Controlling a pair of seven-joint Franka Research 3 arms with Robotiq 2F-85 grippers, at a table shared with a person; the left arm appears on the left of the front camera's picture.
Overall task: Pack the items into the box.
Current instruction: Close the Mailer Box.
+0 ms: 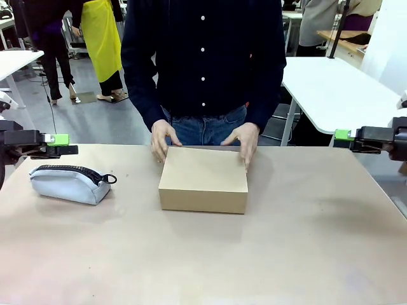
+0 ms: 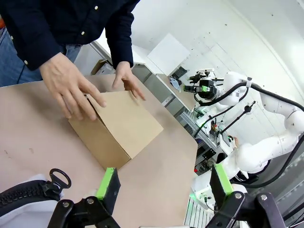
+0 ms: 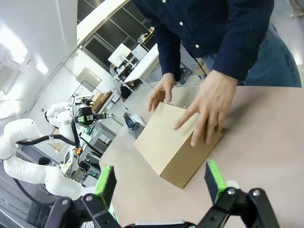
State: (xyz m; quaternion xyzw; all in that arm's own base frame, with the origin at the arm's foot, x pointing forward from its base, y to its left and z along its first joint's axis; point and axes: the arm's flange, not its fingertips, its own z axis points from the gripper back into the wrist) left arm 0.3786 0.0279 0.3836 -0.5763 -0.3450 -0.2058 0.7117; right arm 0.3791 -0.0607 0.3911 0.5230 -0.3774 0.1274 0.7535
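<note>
- Pale beige matte counter (image 1: 305,254) spans the foreground, evenly lit, with soft shadows.
- Grey smooth floor (image 1: 95,121) beyond the far edge.
- White-topped table on thin metal legs (image 1: 337,89) at far right; another white table (image 1: 16,60) at far left.
- Wooden-topped bench (image 1: 343,37) farther back on the right.
- White wall panels (image 2: 213,28) and a bright ceiling in the left wrist view.
- Row of white desks (image 3: 142,61) beside dark glazed partitions (image 3: 109,33) in the right wrist view; strong overhead light (image 3: 12,42) at its left.
</note>
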